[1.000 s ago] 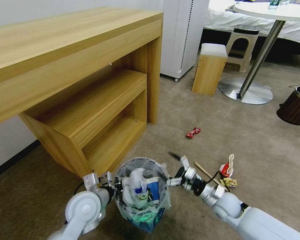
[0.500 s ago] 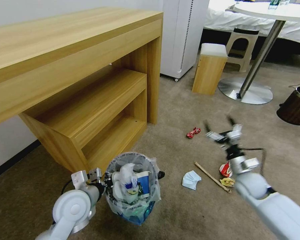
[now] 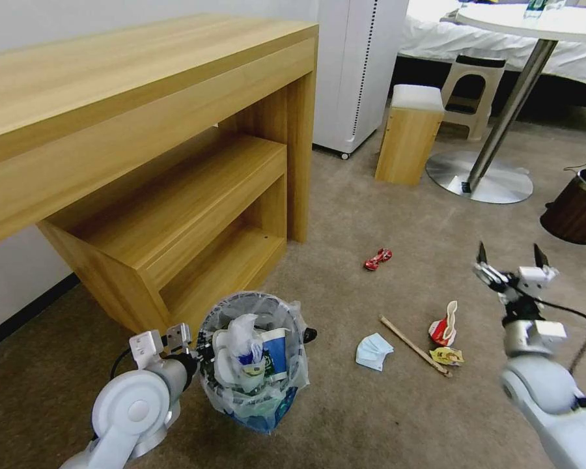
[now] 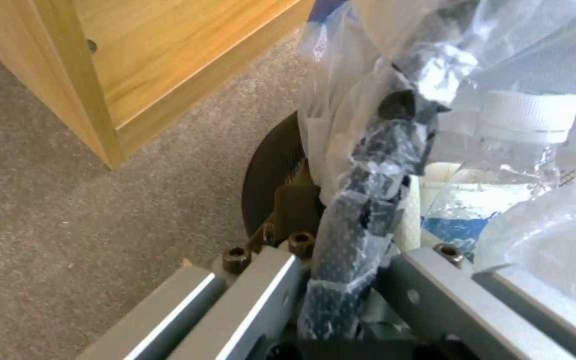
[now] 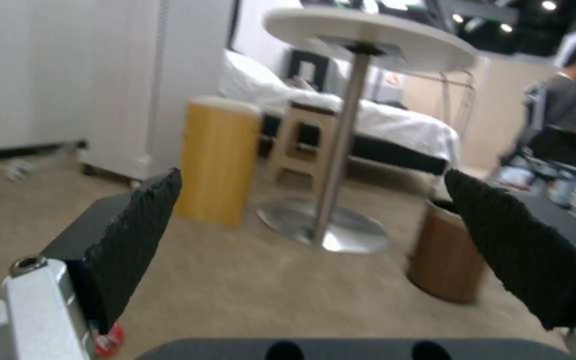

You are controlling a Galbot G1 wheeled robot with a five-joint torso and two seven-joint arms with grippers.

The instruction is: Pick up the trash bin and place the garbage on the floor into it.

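Trash bin (image 3: pixel 254 365) full of garbage (image 3: pixel 251 355), clamped in left end effector (image 3: pixel 198 345); right end effector (image 3: pixel 509 260) wide, empty.

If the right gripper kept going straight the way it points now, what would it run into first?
Probably the white table's metal pole, midway between the open right gripper's fingers in the wrist view. Bare carpet lies before it, though depth is unclear.

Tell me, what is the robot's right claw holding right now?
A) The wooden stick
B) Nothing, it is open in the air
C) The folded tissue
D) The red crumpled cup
B: the right gripper hangs open above the carpet with nothing between its fingers, while the red cup, wooden stick and tissue lie on the floor.
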